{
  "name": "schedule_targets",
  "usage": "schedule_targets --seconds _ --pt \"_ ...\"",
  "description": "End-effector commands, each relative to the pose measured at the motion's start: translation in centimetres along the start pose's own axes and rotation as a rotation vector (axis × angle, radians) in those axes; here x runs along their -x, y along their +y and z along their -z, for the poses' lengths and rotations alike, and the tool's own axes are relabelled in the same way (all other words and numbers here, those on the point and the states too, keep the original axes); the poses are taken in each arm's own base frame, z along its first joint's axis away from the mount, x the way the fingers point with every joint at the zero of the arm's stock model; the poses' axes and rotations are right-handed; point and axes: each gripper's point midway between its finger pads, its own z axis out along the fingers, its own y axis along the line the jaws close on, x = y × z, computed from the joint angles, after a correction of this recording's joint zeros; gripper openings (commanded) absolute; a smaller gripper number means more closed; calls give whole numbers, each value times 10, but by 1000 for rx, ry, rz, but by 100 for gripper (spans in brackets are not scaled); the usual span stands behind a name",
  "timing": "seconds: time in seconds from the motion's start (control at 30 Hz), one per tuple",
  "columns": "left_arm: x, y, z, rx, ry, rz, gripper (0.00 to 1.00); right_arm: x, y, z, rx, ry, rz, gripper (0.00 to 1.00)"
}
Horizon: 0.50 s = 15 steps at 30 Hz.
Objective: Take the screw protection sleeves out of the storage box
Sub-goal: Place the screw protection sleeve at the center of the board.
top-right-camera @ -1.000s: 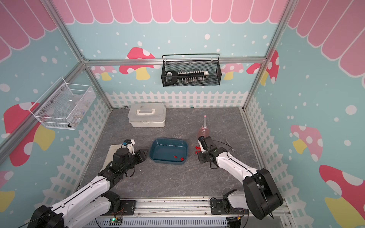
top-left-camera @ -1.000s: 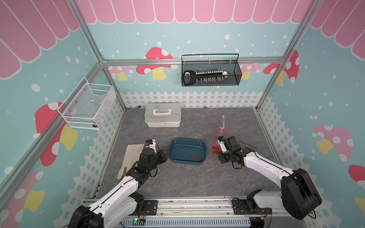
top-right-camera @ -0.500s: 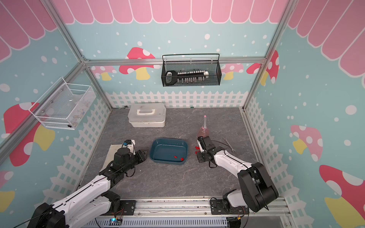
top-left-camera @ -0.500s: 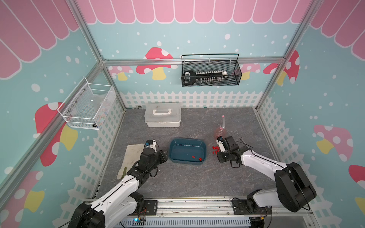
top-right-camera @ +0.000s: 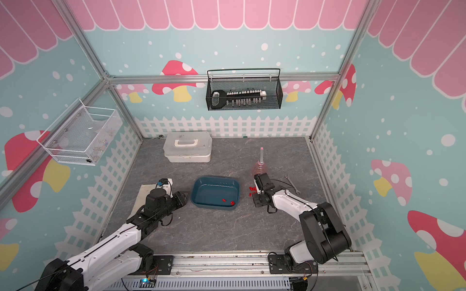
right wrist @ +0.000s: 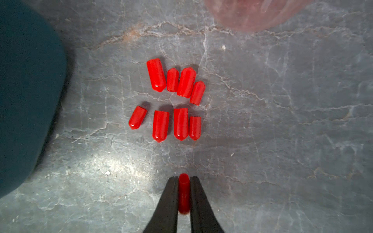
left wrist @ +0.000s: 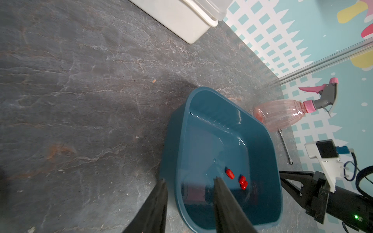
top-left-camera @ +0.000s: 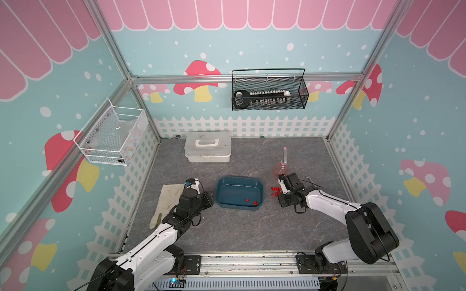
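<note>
Right wrist view: on the tabletop (right wrist: pixel 282 141), between storage box (right wrist: pixel 24 100) and right edge, the right claw (right wrist: pixel 184 178) pinches one red sleeve (right wrist: pixel 184 197) near eight sleeves (right wrist: pixel 160 123). Best set it down touching, open slightly, clear of them. Left claw (left wrist: pixel 189 179), part open, hovers just left of the box; three sleeves (left wrist: pixel 230 174) lie inside.

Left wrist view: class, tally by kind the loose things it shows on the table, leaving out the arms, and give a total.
Sleeves: 3, all in the box
Box: 1
Case: 1
Bottle: 1
Wrench: 1
Total: 7
</note>
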Motion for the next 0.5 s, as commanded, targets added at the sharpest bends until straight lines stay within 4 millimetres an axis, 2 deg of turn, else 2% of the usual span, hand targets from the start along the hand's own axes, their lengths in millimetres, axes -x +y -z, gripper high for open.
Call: schedule_targets --seconds 0.0,0.47 --pt "8 -6 2 -14 -27 -9 40 8 -6 1 -21 -12 -17 16" --pt "7 -6 2 -16 -26 -9 40 14 -7 -5 -29 1 2 17"
